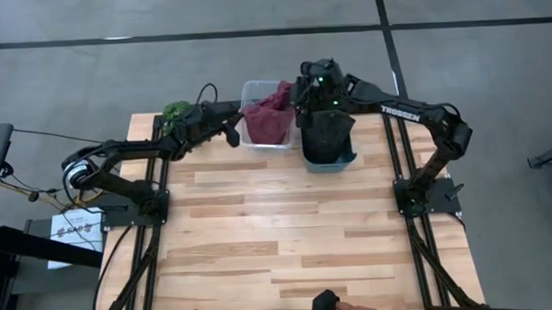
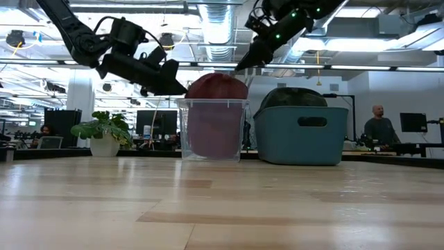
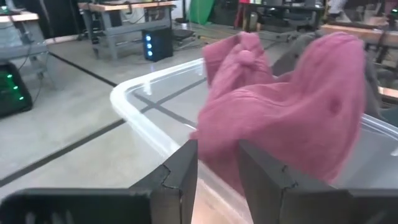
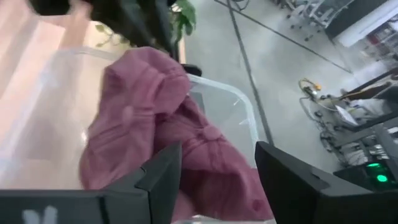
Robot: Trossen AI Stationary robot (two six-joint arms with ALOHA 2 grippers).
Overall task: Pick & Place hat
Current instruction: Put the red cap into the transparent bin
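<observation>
A maroon hat [image 1: 270,118] is heaped in a clear plastic bin [image 1: 252,90] at the table's far edge and rises above its rim [image 2: 215,87]. A dark hat [image 2: 295,97] fills the teal bin [image 1: 331,162] to the right of it. My left gripper [image 3: 217,180] is mostly shut. It points level at the clear bin's left wall, just short of the rim. My right gripper [image 4: 217,180] is open. It hangs slanting down above the maroon hat [image 4: 155,118] and holds nothing [image 2: 243,66].
A potted plant [image 1: 175,111] stands at the far left corner, behind my left arm. The two bins stand side by side along the far edge. The wooden tabletop [image 1: 288,228] stretches bare toward the near edge. People sit at desks in the room beyond [image 2: 378,125].
</observation>
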